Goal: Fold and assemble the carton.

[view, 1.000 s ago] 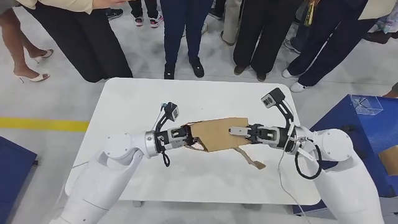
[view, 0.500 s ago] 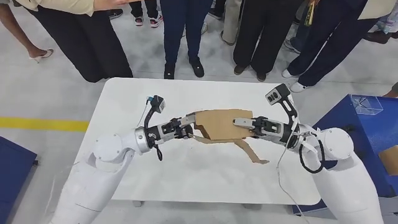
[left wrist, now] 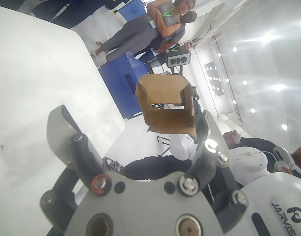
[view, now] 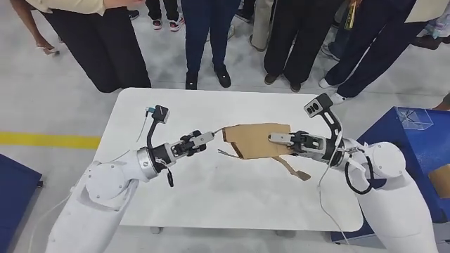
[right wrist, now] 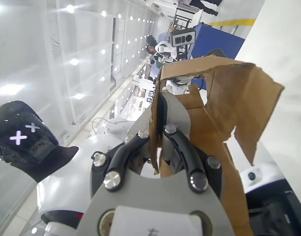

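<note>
Two arms meet over the white table (view: pixel 211 204), and between them, at mid-frame in the top view, is the carton (view: pixel 254 140) — a brown sleeve held clear of the surface. It is squared into a tube open at both ends, and the left wrist view looks straight through it. The right gripper (view: pixel 276 138) is clamped on one wall at the carton's right end, with card pinched between its fingers. The left gripper (view: pixel 207 137) sits just left of the carton and apart from it, fingers spread wide and holding nothing. A ragged flap (view: pixel 295 170) dangles from the carton's lower right corner. With the body squared up, the step in hand looks like closing the ends. The next move likely calls for the free gripper to press an end flap inward while the other keeps the tube square — too hard a push could crush the thin card or twist it out of the grip. The table is smooth and matte. Beyond it lie a grey floor with a yellow line (view: pixel 49 140) at the left edge and a blue cabinet (view: pixel 415 151) at the right.
</note>
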Robot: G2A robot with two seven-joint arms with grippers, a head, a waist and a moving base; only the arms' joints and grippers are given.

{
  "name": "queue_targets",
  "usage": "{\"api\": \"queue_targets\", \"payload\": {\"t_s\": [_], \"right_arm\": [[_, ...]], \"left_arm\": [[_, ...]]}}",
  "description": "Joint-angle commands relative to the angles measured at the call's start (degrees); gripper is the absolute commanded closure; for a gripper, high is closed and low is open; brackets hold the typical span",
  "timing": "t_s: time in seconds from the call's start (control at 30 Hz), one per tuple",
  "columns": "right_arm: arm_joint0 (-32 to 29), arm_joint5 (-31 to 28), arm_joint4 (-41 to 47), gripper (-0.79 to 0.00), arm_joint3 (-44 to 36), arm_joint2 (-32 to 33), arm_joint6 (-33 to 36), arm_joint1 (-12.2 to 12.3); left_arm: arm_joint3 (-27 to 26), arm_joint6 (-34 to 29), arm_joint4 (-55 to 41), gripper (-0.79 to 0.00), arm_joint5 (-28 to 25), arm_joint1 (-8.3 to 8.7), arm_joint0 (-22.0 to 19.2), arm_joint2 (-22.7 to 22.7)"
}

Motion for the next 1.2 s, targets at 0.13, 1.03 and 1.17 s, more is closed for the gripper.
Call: {"api": "queue_targets", "payload": {"t_s": [0.13, 1.03, 1.17], "right_arm": [[-0.46, -0.77, -0.45, 0.000, -0.93, 0.31, -0.07, 0.12], [-0.66, 0.60, -0.91, 0.000, -1.33, -1.67, 0.82, 0.41], [0.62, 3.25, 5.86, 0.000, 1.78, -0.95, 1.32, 0.25]], "left_arm": [[-1.00, -1.57, 3.45, -0.785, 3.71, 0.20, -0.90, 1.00], [-4.16, 0.21, 5.73, -0.785, 4.25, 0.01, -1.56, 4.51], [-4.13, 0.57, 5.28, -0.785, 4.16, 0.23, -0.81, 3.09]]}}
